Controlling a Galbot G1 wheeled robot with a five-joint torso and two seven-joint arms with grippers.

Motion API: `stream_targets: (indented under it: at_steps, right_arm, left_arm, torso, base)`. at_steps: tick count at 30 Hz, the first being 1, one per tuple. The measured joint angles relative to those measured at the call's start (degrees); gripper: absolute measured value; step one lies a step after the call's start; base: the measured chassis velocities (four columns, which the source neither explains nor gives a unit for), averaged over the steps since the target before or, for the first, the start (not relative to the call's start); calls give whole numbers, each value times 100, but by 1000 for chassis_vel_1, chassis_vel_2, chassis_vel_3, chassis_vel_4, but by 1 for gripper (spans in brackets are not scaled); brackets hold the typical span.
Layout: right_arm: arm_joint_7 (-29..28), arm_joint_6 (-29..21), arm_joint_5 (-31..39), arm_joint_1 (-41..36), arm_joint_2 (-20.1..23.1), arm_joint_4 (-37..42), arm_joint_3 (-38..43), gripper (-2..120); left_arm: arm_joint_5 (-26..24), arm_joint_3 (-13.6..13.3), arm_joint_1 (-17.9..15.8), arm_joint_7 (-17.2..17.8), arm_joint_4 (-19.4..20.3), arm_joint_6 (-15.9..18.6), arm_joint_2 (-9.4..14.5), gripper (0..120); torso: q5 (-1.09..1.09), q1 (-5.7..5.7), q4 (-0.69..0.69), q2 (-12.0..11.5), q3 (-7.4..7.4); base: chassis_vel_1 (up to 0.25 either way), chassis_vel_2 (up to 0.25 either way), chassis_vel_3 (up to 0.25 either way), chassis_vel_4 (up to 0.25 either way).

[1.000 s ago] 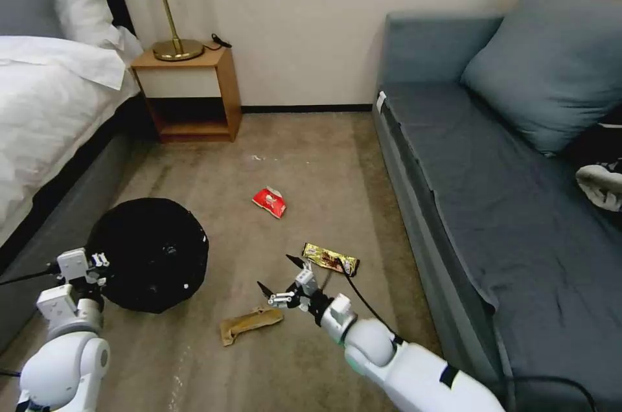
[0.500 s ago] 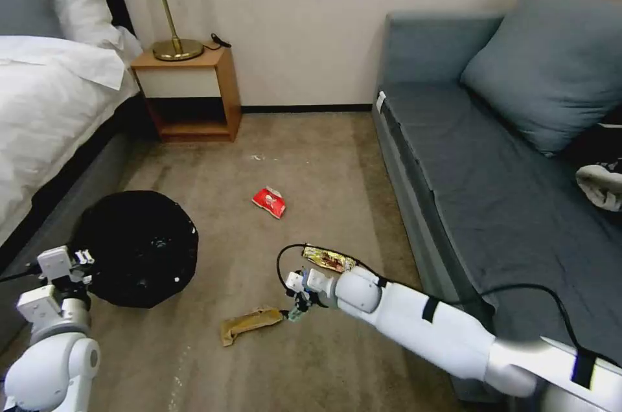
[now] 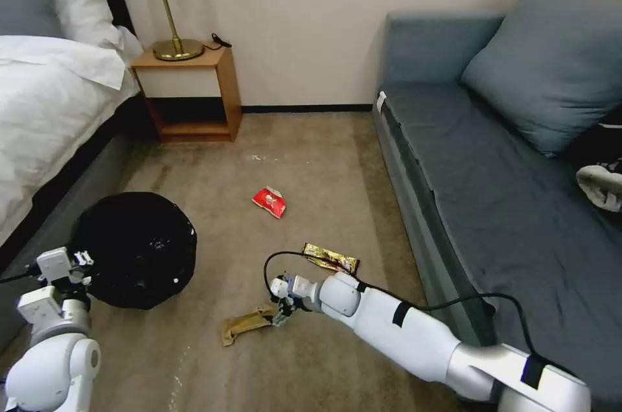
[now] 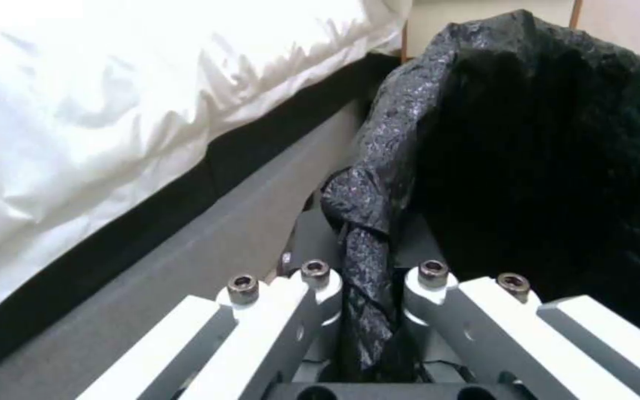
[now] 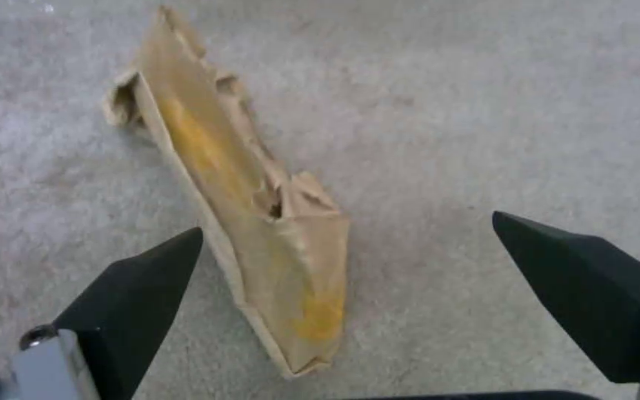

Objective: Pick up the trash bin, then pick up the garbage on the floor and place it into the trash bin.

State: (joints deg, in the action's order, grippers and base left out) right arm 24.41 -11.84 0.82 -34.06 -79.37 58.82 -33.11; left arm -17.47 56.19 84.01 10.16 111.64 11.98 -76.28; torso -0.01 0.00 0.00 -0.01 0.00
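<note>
- The bin (image 3: 133, 250), lined with a black bag (image 4: 379, 183), sits beside the bed (image 3: 45, 101)
- The left gripper (image 3: 76, 262) is clamped on the bag's rim
- The brown paper (image 5: 246, 222) lies on the carpet (image 3: 311, 159), between the spread jaws of the right gripper (image 5: 346, 278)
- A gold wrapper (image 3: 330, 258) and a red packet (image 3: 269, 201) lie farther off

No lettering can be made out on any wrapper or packet
</note>
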Motion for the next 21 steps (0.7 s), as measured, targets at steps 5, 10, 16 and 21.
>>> stream_targets:
  at_steps: [5, 10, 16, 21]
  right_arm:
    - [45, 166, -200, -55, -95, -265, 75, 100]
    - [72, 286, -392, -135, -128, -389, 133, 96]
    - [-38, 401, -677, -181, -273, -629, 274, 81]
    - [-63, 420, -737, -188, -275, -707, 311, 62]
  left_arm:
    - [13, 1, 45, 0, 36, 4, -46, 5]
    - [20, 1, 63, 0, 62, 4, -68, 5]
    - [41, -28, 58, 0, 83, 5, -94, 5]
    - [51, -43, 56, 0, 84, 9, -84, 5]
  torso:
    - [0, 0, 0, 0, 0]
    - [0, 0, -1, 0, 0]
    - [1, 0, 0, 0, 0]
    - [1, 0, 0, 0, 0]
  base:
    - [0, 0, 0, 0]
    - [0, 0, 0, 0]
    - [0, 0, 0, 0]
    - [0, 0, 0, 0]
